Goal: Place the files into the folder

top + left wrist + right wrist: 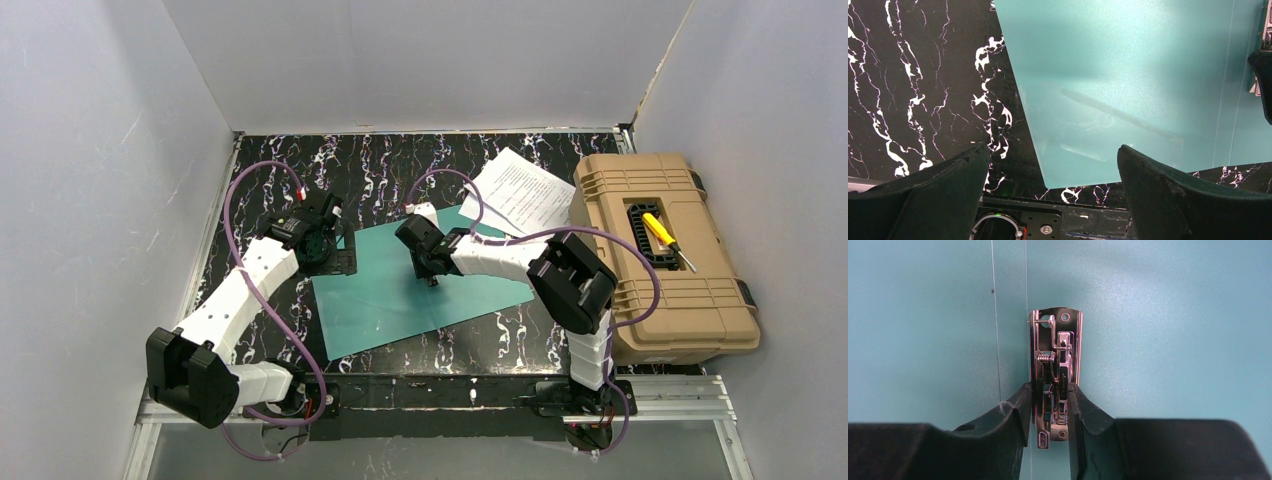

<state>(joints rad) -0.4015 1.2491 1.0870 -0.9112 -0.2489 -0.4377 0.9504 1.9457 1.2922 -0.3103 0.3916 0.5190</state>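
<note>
You are working on the folder, which is lying open and flat on the worktop, in front of both arms. Your right tool is pinching the lower part of the metal clip on the inner spine, with one finger on each side of it. Your left tool is spread wide and holding nothing. It is hovering over the near left corner of the folder.

The files are waiting at the far right, lying flat beside the tan toolbox and just beside the far corner of the folder. I cannot tell whether they are overlapping that corner.

In my judgement, you are now trying to open the clip, so that the sheets can go under it. To do this well, please pay attention to these points:

- The folder is thin and light, so it will probably be rising or sliding when you are pulling on the clip. Lowering the left tool onto the cover should help to hold it down.
- The clip is narrow and shiny, so the fingers may be slipping off. Move slowly and watch the right wrist view.
- Lift the lever only as far as needed, and do not bend the spine.
</note>
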